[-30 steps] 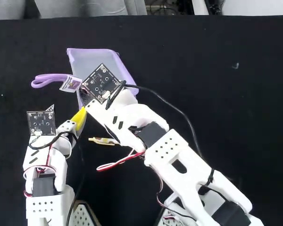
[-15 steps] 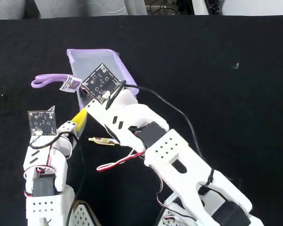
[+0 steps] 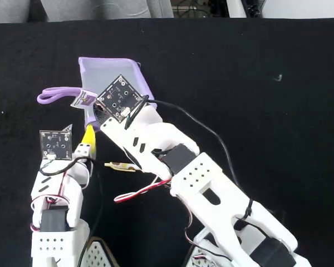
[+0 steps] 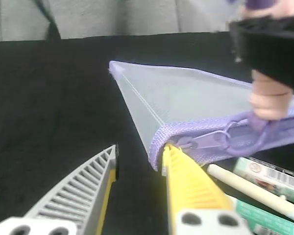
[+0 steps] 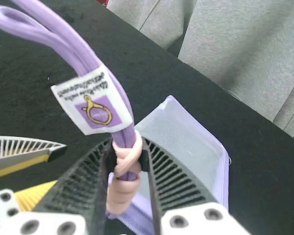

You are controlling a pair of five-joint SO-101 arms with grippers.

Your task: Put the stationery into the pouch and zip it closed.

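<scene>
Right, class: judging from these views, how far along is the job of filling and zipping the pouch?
Done: a pen lies at the zip edge of the pouch; whether inside is unclear. In hand: the right end effector is shut on the purple strap; the left end effector is open at the pouch corner. Left: several small items on the table, then the zipping.

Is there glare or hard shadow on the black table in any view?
High view: the black table is matte, without glare, and the white arms cast no distinct shadow. Left wrist view: the mesh pouch is lit evenly. Right wrist view: the strap is bright, not washed out.
</scene>
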